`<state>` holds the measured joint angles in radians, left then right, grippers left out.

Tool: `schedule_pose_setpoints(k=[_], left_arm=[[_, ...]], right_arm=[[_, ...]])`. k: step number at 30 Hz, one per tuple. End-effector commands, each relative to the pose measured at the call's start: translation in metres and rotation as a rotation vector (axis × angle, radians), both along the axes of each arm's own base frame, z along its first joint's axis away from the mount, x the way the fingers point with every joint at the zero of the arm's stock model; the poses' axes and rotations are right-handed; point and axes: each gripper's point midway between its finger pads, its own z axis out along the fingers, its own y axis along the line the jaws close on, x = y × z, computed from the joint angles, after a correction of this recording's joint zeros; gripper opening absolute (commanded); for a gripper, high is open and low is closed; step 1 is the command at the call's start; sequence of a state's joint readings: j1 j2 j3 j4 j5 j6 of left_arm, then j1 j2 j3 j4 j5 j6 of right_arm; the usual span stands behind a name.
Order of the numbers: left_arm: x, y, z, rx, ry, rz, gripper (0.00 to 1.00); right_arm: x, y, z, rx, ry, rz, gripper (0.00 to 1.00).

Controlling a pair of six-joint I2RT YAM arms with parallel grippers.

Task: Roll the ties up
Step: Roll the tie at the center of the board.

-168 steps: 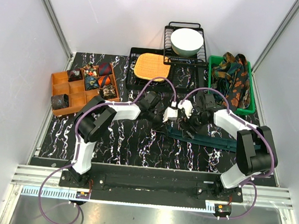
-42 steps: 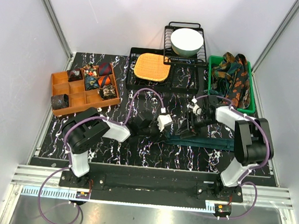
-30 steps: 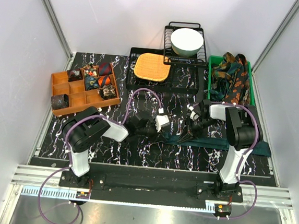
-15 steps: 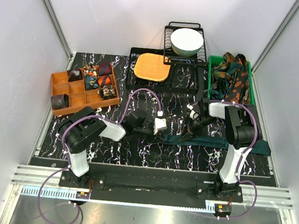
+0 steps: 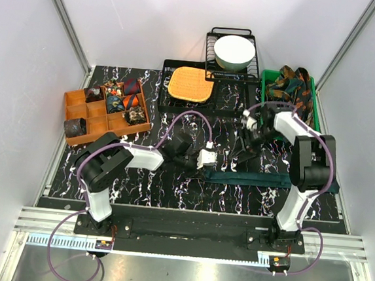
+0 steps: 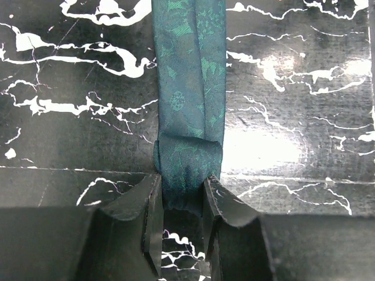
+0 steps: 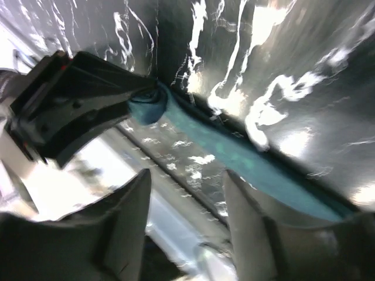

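The dark teal tie (image 5: 269, 180) lay flat and nearly straight along the near part of the black marbled table (image 5: 170, 191), its wide end out to the right. Its narrow end had been turned over into a first small fold. That fold sat clenched between the jaws of the left gripper (image 5: 207, 160), low at the tie's left tip.

A second earlier the right gripper (image 5: 241, 153) had been down on the tie just beside that fold. It had since let go and lifted away toward the far side, its fingers spread with nothing between them, hanging above and apart from the fabric.

That release probably meant the start of the roll was set and handed wholly to the left gripper. Most of the tie's length remained unrolled, so this tie was only just begun.

Further out, rolled coils (image 5: 116, 95) filled several compartments of the orange divided tray (image 5: 78, 112) at far left. Loose patterned ties (image 5: 293, 90) waited in the green bin (image 5: 317, 125) at far right.
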<state>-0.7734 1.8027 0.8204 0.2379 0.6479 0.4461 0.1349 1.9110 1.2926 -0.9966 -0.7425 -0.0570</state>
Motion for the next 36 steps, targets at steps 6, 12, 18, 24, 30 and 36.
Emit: schedule_pose_setpoints(k=[6,12,18,24,30,36], left_arm=[[0.008,0.019,-0.042,0.157,0.095,0.106,0.0],[0.007,0.02,-0.044,0.158,0.112,0.115,0.0],[0.008,0.021,-0.046,0.163,0.121,0.134,0.0],[0.012,0.022,-0.046,0.155,0.143,0.156,0.0],[0.014,0.022,-0.044,0.155,0.143,0.156,0.0],[0.017,0.022,-0.044,0.161,0.161,0.179,0.0]], right_arm=[[0.021,-0.063,0.006,-0.202,-0.649,0.57,0.76],[0.013,-0.035,-0.001,-0.175,-0.915,0.81,0.93],[-0.007,-0.018,-0.022,-0.126,-0.941,0.981,0.93],[-0.008,-0.03,-0.051,-0.187,-0.99,1.105,0.94],[-0.005,-0.031,-0.06,-0.198,-1.017,1.124,0.88],[-0.006,-0.038,-0.061,-0.226,-1.028,1.175,0.52]])
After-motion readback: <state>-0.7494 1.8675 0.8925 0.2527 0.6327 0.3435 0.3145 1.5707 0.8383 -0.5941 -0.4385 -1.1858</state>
